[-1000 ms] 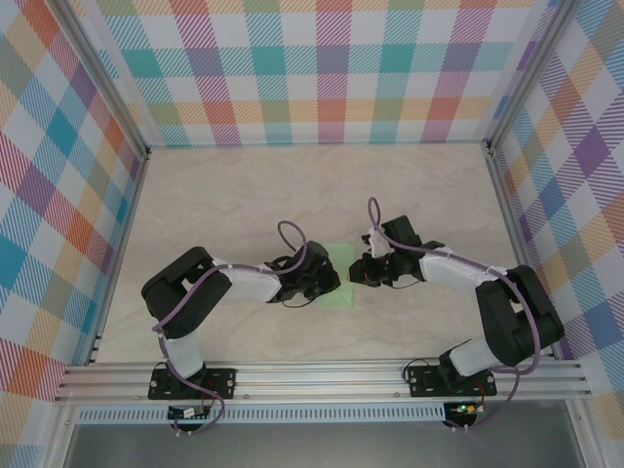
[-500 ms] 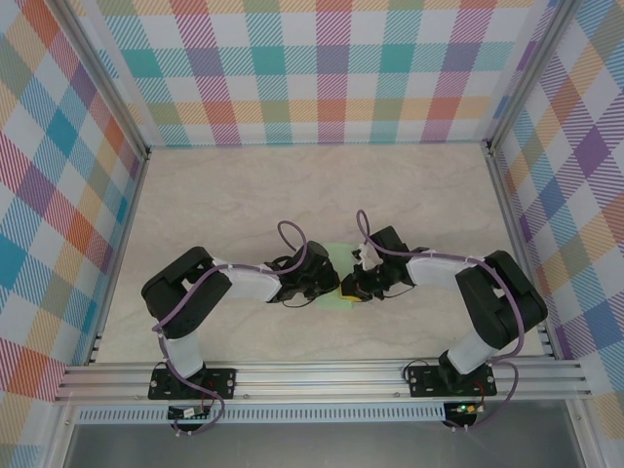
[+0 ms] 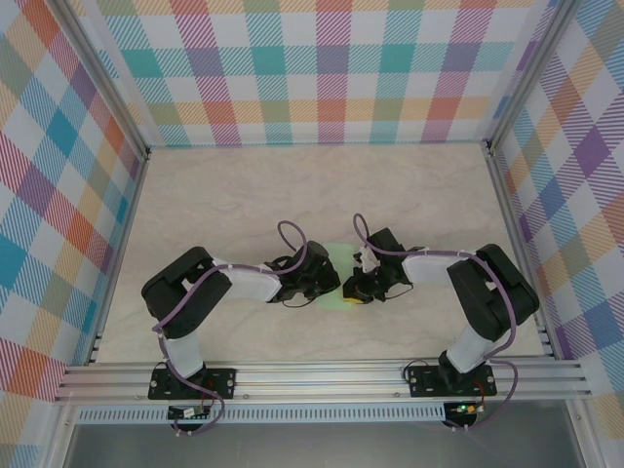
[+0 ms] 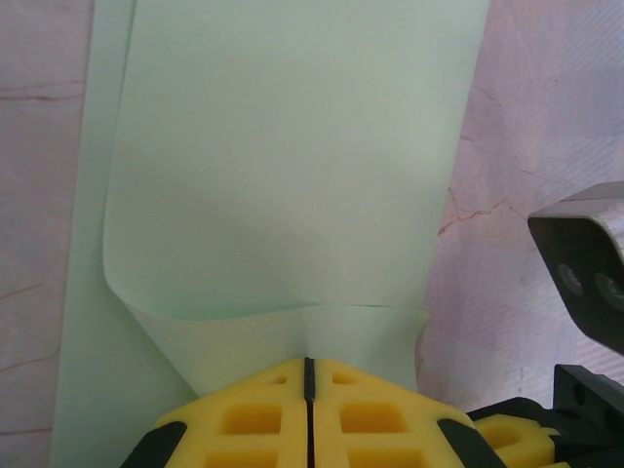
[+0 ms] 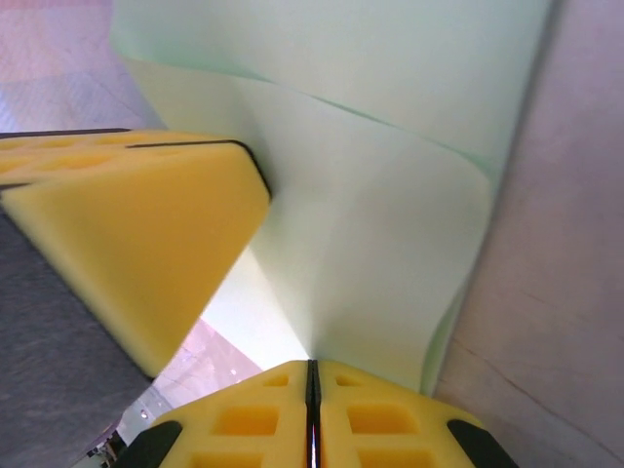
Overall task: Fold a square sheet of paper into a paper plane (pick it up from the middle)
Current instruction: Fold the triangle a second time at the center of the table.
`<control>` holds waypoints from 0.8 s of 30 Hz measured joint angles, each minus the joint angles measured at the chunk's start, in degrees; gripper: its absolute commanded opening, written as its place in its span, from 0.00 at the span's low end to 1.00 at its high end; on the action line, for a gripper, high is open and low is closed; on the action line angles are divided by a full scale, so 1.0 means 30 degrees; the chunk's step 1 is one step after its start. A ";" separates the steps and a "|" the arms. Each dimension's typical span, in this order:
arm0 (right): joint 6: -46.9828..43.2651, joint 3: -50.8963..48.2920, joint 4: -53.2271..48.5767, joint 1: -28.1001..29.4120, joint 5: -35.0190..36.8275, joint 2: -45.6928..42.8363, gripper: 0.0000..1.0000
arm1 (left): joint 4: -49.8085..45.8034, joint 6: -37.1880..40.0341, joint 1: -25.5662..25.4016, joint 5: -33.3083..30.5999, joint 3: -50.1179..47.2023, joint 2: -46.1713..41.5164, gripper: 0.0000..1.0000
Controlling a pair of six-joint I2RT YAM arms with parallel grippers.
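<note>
Centre is jammed: left gripper (image 3: 333,285) and right gripper (image 3: 352,291) meet tip to tip over the square sheet of paper (image 3: 337,254), both arms (image 3: 244,283) lying across the near half of the table (image 3: 244,195), so free passage is only over the bare far half and along the plaid walls (image 3: 58,195).

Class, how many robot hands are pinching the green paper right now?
2. The left hand pinches the square sheet of paper from its left side; the right hand pinches it from the right, close by.
</note>
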 measured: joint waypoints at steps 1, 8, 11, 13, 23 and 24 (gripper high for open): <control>-0.0058 0.0000 -0.0102 0.0000 0.0109 0.0000 0.10 | 0.0000 0.0000 0.0000 0.0000 0.0000 0.0000 0.07; -0.0495 0.0000 -0.0415 0.0000 0.0466 -0.0007 0.10 | 0.0000 0.0007 0.0000 0.0000 0.0000 0.0000 0.07; -0.0634 0.0015 -0.0554 0.0007 0.0641 -0.0102 0.10 | 0.0007 0.0007 0.0000 0.0007 0.0000 0.0000 0.06; -0.0714 0.0007 -0.0940 0.0044 0.0911 -0.0372 0.10 | 0.0007 0.0007 -0.0007 0.0007 0.0007 0.0000 0.06; -0.0758 0.0051 -0.1902 0.0648 0.1049 -0.2142 0.12 | 0.0007 0.0000 -0.0007 0.0007 0.0015 0.0007 0.06; -0.0692 0.0051 -0.1909 0.0707 0.1049 -0.2113 0.12 | 0.0007 0.0000 -0.0007 0.0007 0.0015 0.0007 0.06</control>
